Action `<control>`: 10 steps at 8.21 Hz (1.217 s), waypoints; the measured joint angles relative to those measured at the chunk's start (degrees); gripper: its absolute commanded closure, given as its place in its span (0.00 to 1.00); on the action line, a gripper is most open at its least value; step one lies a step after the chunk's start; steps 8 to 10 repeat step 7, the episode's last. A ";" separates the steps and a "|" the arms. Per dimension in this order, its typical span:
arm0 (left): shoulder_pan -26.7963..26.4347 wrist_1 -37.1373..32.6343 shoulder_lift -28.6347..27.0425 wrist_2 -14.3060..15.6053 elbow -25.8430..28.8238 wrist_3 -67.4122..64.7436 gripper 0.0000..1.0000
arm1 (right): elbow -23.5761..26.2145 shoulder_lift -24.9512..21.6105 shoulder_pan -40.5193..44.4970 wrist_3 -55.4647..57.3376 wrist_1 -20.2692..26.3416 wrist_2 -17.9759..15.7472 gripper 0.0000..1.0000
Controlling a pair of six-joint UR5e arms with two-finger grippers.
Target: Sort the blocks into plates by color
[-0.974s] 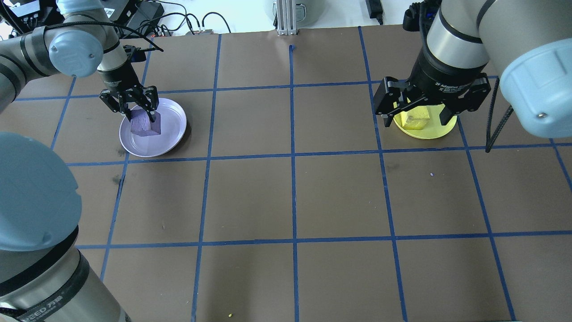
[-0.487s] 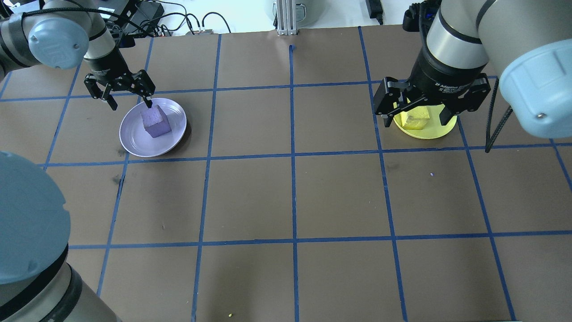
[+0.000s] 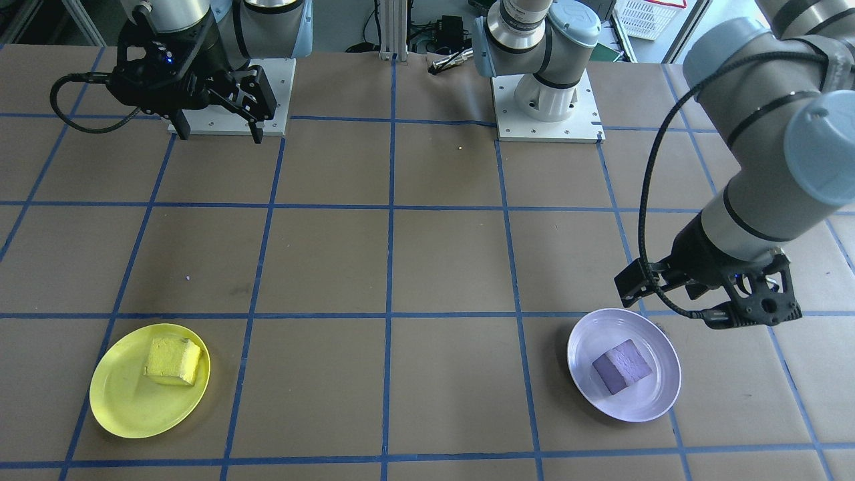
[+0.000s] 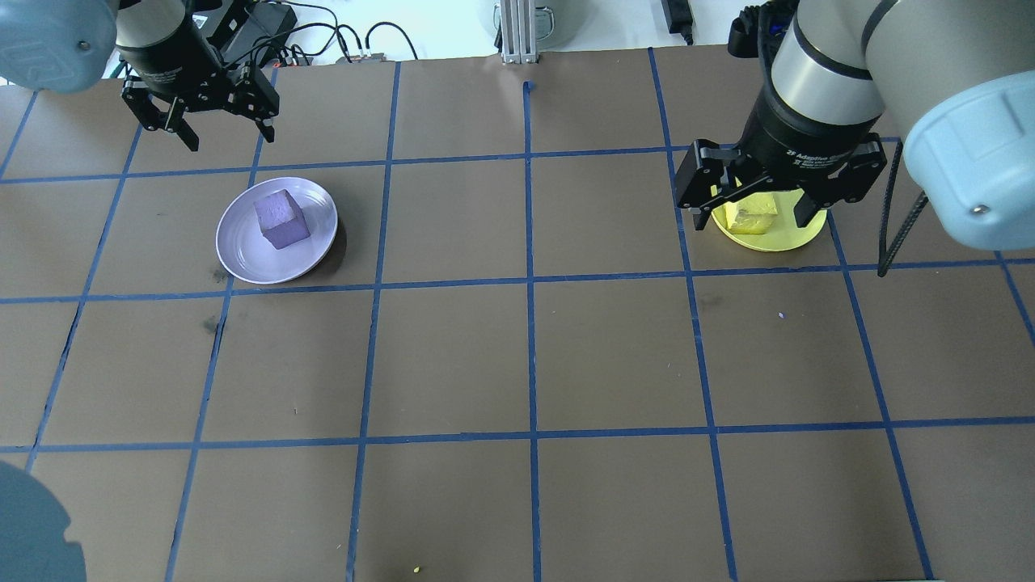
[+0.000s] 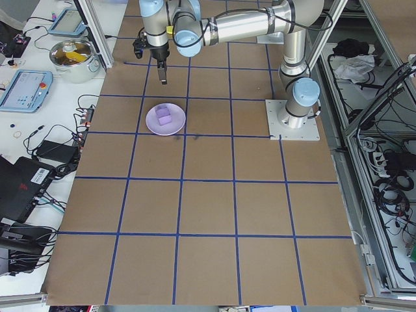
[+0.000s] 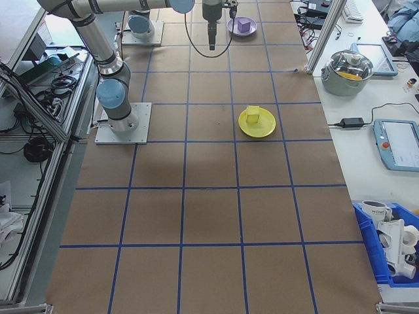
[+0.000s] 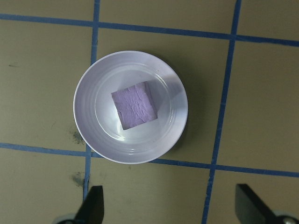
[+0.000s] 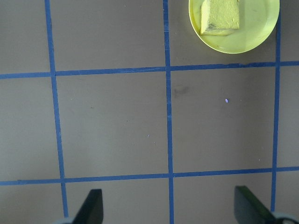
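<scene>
Resting in the middle of the glossy pale lavender round plate [image 4: 276, 230] is the small rough pale purple foam cube [image 4: 281, 218], free of any contact with a gripper. Beyond that plate, toward the table's far edge in the overhead view, the left gripper [image 4: 200, 115] hangs above the brown paper-covered table [image 4: 525, 356] with its black fingers spread apart and nothing between them. Well apart from the lavender plate, across the blue tape grid lines [image 4: 530, 279], the bright yellow round plastic plate [image 3: 150, 381] carries the small rough yellow foam cube [image 3: 173, 361] near its rim. The right gripper [image 3: 217, 127] is raised well above the table, away from the yellow plate, fingers wide apart and empty.
</scene>
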 measured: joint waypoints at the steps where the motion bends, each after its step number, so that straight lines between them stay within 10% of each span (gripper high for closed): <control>1: -2.43 -0.12 2.22 -0.33 -0.07 -3.53 0.00 | 0.02 0.00 0.00 -0.03 0.03 -0.03 0.00; 10: -12.07 0.36 10.20 -0.02 -5.65 -11.82 0.00 | 0.38 0.08 0.00 0.01 0.03 0.02 0.00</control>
